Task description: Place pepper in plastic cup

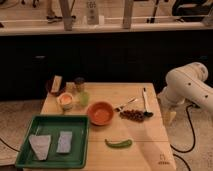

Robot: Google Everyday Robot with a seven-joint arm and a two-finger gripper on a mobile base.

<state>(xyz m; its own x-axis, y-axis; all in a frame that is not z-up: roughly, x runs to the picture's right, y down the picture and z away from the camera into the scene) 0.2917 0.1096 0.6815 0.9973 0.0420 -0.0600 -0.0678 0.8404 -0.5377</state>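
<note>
A green pepper (118,143) lies flat on the wooden table (150,137), near the front edge at centre. A translucent green plastic cup (83,98) stands upright at the table's back left, next to a small white bowl (66,101). My gripper (170,117) hangs pointing down from the white arm (187,87), just off the table's right edge. It is well to the right of the pepper, far from the cup, and holds nothing that I can see.
An orange bowl (100,112) sits between cup and pepper. A green tray (80,125) with two grey pads fills the front left. A brown pile (131,115), a spoon (127,104) and a long utensil (145,102) lie right of centre. A shaker (79,83) and a dark bowl (55,86) stand at the back left.
</note>
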